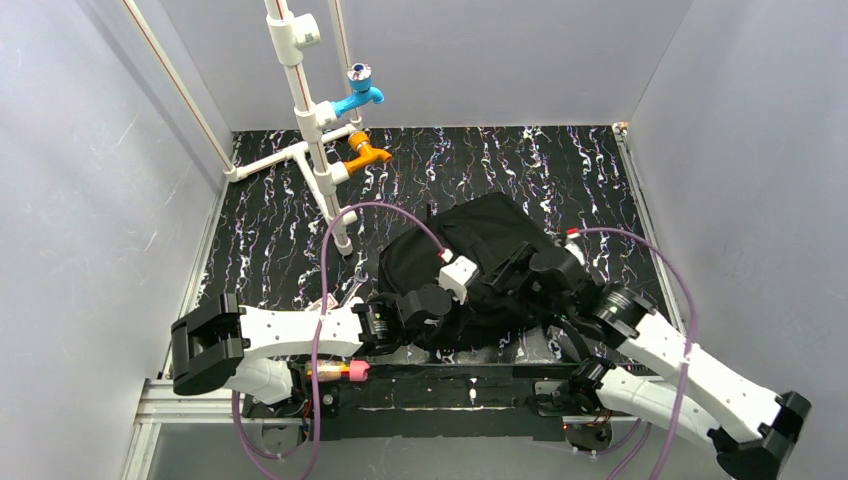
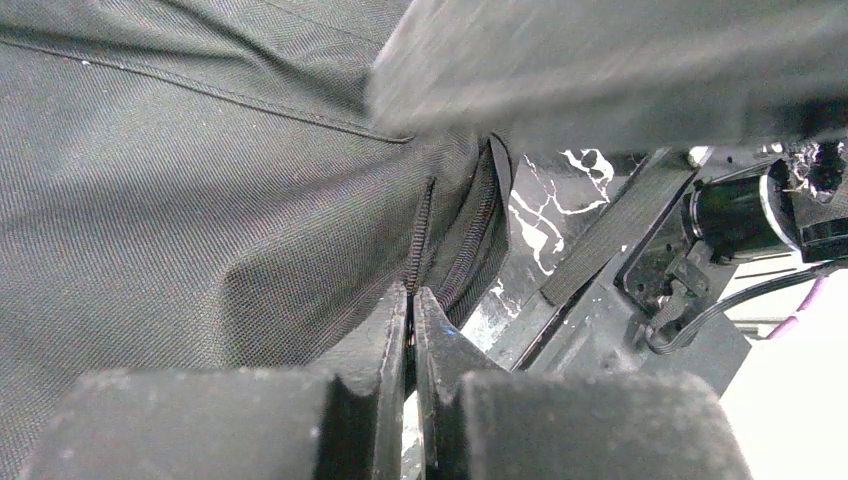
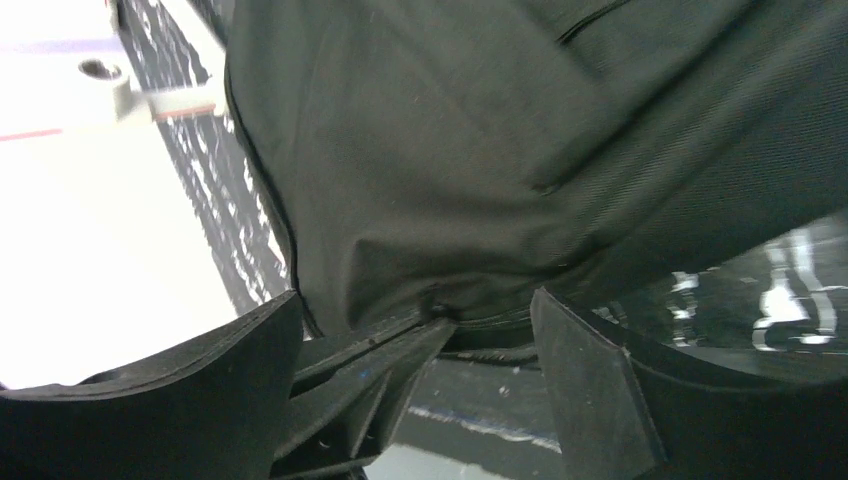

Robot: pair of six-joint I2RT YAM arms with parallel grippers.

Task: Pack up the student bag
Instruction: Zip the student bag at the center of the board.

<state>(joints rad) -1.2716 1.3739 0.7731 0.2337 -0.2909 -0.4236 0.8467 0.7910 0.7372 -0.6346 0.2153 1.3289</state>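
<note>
- I saw the student bag (image 1: 478, 265) lying on the dark marbled table (image 1: 270, 230), just right of the white pipe stand (image 1: 318, 150) with its blue tap (image 1: 358, 92) and orange tap (image 1: 362, 153).
- My left gripper (image 2: 411, 305) was pressed fully closed at the bag's zipper (image 2: 420, 235); whether it pinched the zipper edge, I could not tell.
- My right gripper (image 3: 415, 320) stood wide apart against the bag's fabric, its fingers (image 3: 585, 380) clamping nothing.
</note>
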